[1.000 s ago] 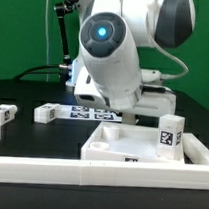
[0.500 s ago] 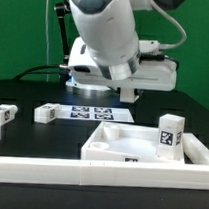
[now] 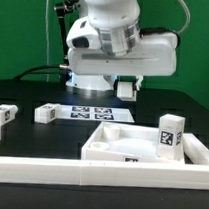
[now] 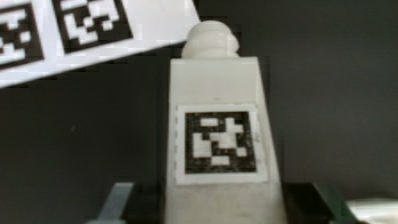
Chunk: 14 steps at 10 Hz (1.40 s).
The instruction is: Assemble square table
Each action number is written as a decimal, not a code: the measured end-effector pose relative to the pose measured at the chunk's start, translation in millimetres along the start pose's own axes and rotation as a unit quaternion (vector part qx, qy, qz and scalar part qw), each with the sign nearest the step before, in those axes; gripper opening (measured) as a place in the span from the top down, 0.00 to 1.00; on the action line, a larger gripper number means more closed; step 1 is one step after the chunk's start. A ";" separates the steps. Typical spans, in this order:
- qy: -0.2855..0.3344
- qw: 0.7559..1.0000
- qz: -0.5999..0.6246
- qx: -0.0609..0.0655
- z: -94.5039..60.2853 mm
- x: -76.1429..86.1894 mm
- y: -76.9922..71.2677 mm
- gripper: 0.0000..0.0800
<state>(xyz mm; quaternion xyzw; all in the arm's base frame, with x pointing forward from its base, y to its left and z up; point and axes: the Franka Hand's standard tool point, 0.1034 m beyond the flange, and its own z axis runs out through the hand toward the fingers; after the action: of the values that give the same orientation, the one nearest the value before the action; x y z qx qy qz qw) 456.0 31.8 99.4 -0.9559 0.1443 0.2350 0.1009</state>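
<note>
Over the last second we have swung the arm up and round, so the end effector now hangs clear of the tabletop, part closed on a white leg. The leg is tagged, with its peg pointing outward. The square slab lies at the leg's five o'clock, so we judge fitting comes next.

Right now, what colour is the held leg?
The leg is white with a black-and-white tag; best in wrist view.

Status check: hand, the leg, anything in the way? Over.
Hand shut on a leg, held in the air. Square slab lies below in front, another leg upright at its corner. Nothing seen between them.
</note>
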 end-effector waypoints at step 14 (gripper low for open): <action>0.379 0.922 -0.069 -0.028 -69.0 61.1 4.3 0.64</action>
<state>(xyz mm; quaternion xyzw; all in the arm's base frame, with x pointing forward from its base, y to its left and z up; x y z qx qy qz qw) 535.4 -4.1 129.6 -0.9837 0.0982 -0.1483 0.0275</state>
